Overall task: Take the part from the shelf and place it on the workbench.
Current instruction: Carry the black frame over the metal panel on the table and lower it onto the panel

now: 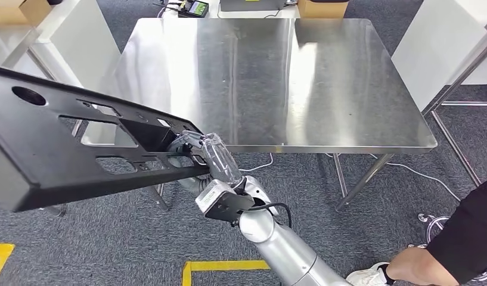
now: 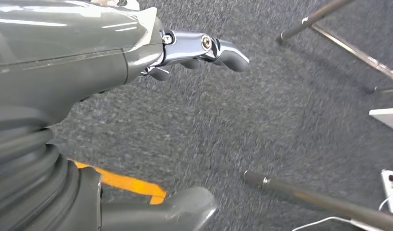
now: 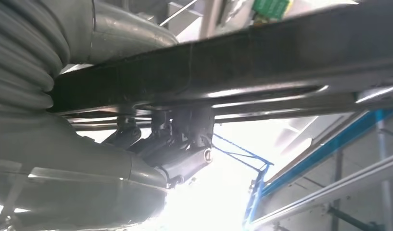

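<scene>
Head view: the right hand (image 1: pixel 200 152) holds a long black panel with cut-outs (image 1: pixel 80 143) by its far end; the panel juts out to the robot's left, in the air, in front of and apart from the stainless-steel worktop (image 1: pixel 270 77). Right wrist view: the fingers (image 3: pixel 182 144) are curled up around the panel's lower edge (image 3: pixel 281 62), pinching it from beneath. Left wrist view: the left hand (image 2: pixel 204 50) hangs over the grey carpet with nothing in it, its visible fingers partly bent; whether they are fully closed cannot be told.

Risks, as judged from this pose. The grasp sits at one end, so most of the panel's length overhangs unsupported; its weight could turn it in the fingers or pull it loose. The free end swings widely with any turn of the arm and could strike the white shelf frame (image 1: pixel 44 42) at the left or the worktop's front edge. A person's leg (image 1: pixel 449 250) is near on the right; a dropped or swung panel could reach it.
</scene>
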Controlling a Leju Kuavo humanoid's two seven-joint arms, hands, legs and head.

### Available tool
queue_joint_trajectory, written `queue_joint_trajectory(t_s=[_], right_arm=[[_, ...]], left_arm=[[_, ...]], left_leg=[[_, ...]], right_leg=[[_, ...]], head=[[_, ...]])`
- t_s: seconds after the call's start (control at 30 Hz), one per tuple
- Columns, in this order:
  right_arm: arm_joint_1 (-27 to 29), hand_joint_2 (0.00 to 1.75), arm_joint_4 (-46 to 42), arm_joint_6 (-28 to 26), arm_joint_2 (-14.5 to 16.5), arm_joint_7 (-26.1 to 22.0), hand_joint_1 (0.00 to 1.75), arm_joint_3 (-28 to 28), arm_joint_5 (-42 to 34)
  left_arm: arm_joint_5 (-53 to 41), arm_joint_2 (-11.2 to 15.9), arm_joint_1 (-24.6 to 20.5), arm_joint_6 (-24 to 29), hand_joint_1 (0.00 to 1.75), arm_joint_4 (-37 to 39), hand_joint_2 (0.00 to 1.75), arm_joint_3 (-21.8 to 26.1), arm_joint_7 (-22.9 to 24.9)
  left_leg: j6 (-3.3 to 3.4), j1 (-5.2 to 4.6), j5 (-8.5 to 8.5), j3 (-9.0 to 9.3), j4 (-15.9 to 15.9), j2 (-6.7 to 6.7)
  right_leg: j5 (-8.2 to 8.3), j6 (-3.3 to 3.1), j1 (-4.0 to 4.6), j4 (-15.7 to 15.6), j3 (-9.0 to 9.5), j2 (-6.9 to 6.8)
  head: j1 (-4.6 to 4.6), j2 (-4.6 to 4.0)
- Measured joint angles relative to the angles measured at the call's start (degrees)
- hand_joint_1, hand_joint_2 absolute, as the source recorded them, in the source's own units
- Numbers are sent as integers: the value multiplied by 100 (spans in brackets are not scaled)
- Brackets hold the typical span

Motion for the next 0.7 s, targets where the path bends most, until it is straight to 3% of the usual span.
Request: queue_joint_trajectory(t_s=[0.1, 0.2, 0.27, 0.3, 0.33, 0.4, 0.47, 0.5, 0.63, 0.7], right_arm=[[-117, 175, 44, -7, 83, 94, 175, 72, 185], [-224, 175, 95, -14, 141, 138, 175, 161, 284], [-238, 175, 141, -41, 149, 179, 175, 209, 375], [-247, 175, 167, -84, 155, 223, 175, 233, 470], [-270, 175, 198, -158, 169, 284, 175, 259, 613], [-380, 175, 295, -399, 224, 465, 175, 330, 1040], [-570, 175, 480, -706, 300, 720, 175, 419, 1610], [-684, 175, 615, -860, 353, 871, 175, 461, 1920], [-1227, 175, 1403, -1623, 604, 1332, 175, 589, 3166], [-1411, 175, 1729, -1810, 695, 1403, 175, 645, 3435]], left_arm=[[-4, -30, -17, 1, 0, -3, 175, 2, 1], [-10, -40, -15, 1, 0, -4, 175, 24, 1], [-9, -43, 3, 1, 0, -3, 175, 49, 1], [-9, -44, 7, -1, 0, -3, 175, 59, 1], [-9, -45, 6, -5, 0, -2, 175, 66, 1], [-9, -45, -1, -16, 0, -2, 175, 74, 1], [-11, -45, -25, -12, 0, -2, 175, 78, 1], [-13, -46, -45, 3, 0, -2, 175, 79, 1], [-39, -76, -155, 76, 0, 8, 175, 74, 0], [-55, -98, -189, 90, 0, 14, 175, 69, 1]], left_leg=[[-78, 63, -22, -62, 220, 34], [-100, 71, -243, -695, 1191, 28], [-106, 69, -428, -1088, 1552, 23], [-96, 67, -376, -1156, 1474, 23], [-72, 58, -186, -1127, 1224, 23], [14, 11, 354, -933, 513, 22], [89, -45, 605, -792, 113, 14], [99, -61, 611, -765, 72, 10], [9, -81, 702, -728, 16, 1], [28, -88, 685, -727, 15, -4]], right_leg=[[2, -155, -2, -50, 170, 27], [-85, -285, 33, -76, 318, 37], [-159, -337, 76, -76, 403, 52], [-198, -346, 94, -76, 452, 62], [-233, -347, 109, -76, 506, 71], [-301, -333, 134, -75, 596, 90], [-354, -289, 157, -74, 620, 116], [-373, -267, 171, -72, 624, 127], [-402, -252, 182, -102, 629, 117], [-406, -251, 175, -132, 642, 112]], head=[[-10, -1], [-24, -1], [-23, -1], [-24, -1], [-21, -1], [-21, -1], [-22, -1], [-22, -1], [-12, -1], [-11, -1]])
